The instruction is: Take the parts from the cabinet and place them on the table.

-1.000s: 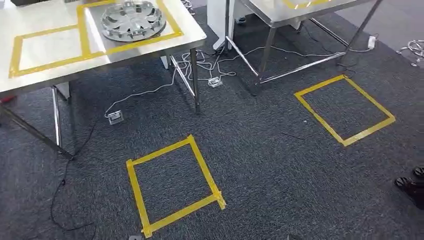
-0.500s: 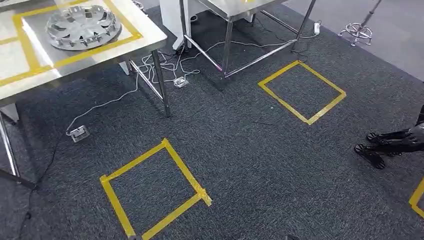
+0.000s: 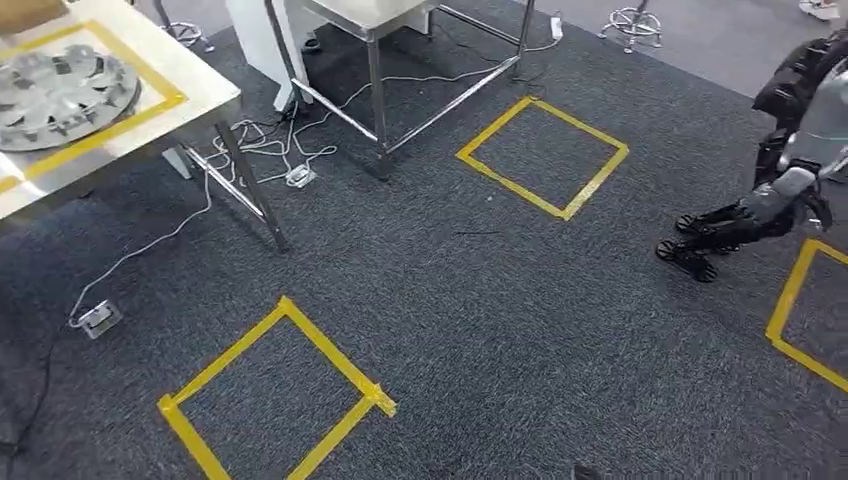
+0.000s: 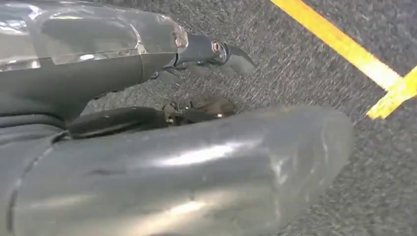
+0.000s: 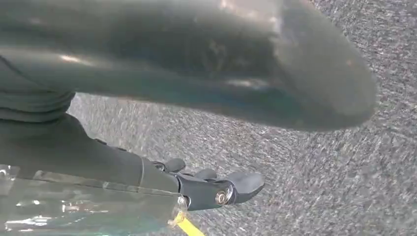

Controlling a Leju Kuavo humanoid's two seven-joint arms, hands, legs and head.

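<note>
Wheel cover (image 3: pixel 55 88), the one part in sight, lies flat at the upper left of the head view, inside a yellow tape outline (image 3: pixel 150 75) on the steel table (image 3: pixel 190 110) and cut by the frame's left edge; being round, it has no long axis to line up with. A second table (image 3: pixel 375 15) stands at top centre with cables (image 3: pixel 270 150) trailing on the carpet between the two. Yellow floor squares sit at lower left (image 3: pixel 275 385) and upper centre (image 3: pixel 545 155), and part of another (image 3: pixel 800 320) at the right edge. Another robot (image 3: pixel 790 160) stands at the upper right, well apart from the table (no cabinet visible, so I judge the next part lies somewhere off-frame). Left wrist view: the left hand (image 4: pixel 201 78) hangs over grey carpet, dark fingers (image 4: pixel 231 56) extended and lying close together, nothing in them; a strip of yellow floor tape (image 4: pixel 344 46) crosses the upper right of that picture. Right wrist view: the right hand (image 5: pixel 206 184) likewise hangs over carpet, fingers (image 5: pixel 246 182) straight and near one another, holding nothing; a sliver of yellow tape (image 5: pixel 189 227) shows at the bottom edge. Judgement: both hands are free and low, neither reaching; the placed cover lies toward the robot's left side, so the left hand is the nearer to it, though the coming move looks to be walking toward the cabinet, not a grasp.
</note>
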